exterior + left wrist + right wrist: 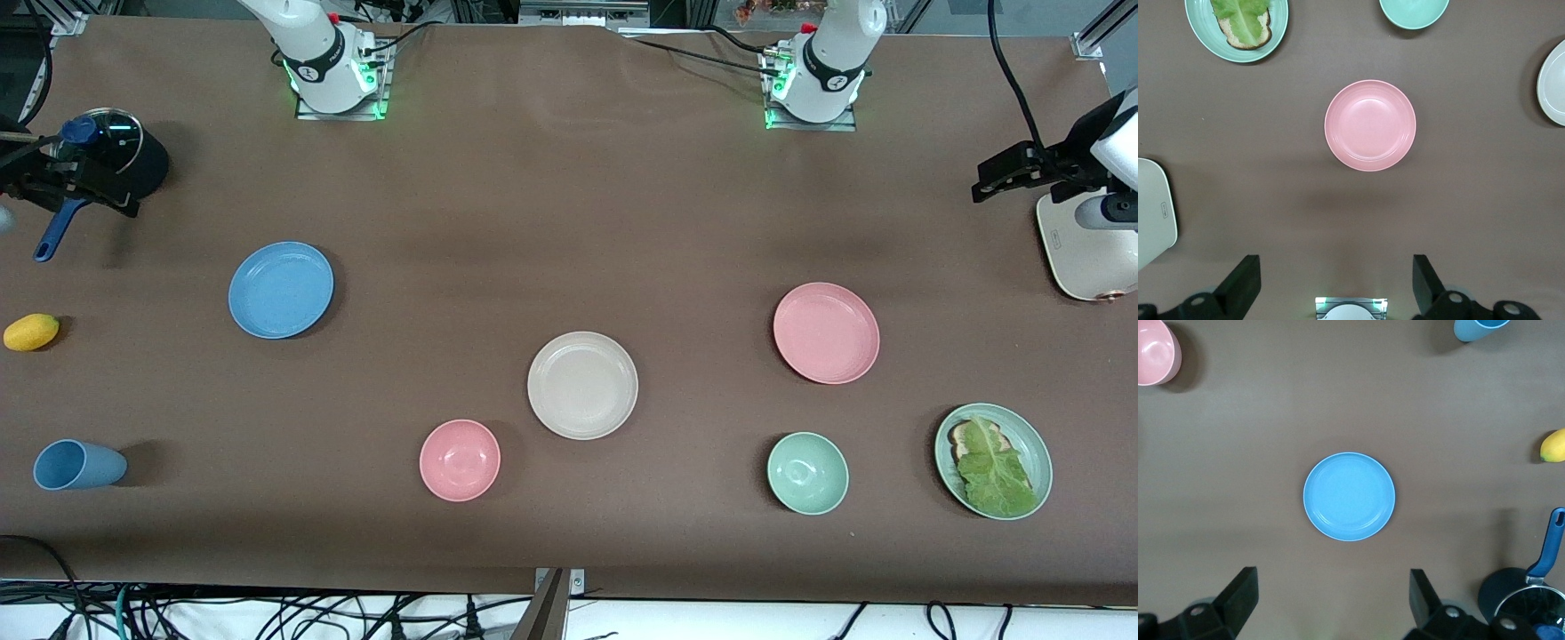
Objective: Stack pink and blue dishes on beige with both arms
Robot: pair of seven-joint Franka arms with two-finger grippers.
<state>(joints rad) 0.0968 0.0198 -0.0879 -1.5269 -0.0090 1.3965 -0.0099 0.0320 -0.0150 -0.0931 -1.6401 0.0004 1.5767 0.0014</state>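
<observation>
The pink plate (826, 332) lies toward the left arm's end of the table. The blue plate (281, 290) lies toward the right arm's end. Between them, nearer the front camera, sits the beige plate (582, 385), with nothing on it. My left gripper (1335, 267) hangs open high over the bare table between its base and the pink plate (1370, 125). My right gripper (1333, 580) hangs open just as high, short of the blue plate (1349, 496). Neither holds anything. In the front view the two hands show at the side edges, left gripper (991, 178) and right gripper (102, 191).
A small pink bowl (460, 460) and a green bowl (807, 473) sit near the front edge. A green plate with lettuce on toast (993, 460), a white appliance (1086, 253), a blue cup (76, 465), a lemon (31, 332) and a lidded dark pot (120, 151) stand at the table's ends.
</observation>
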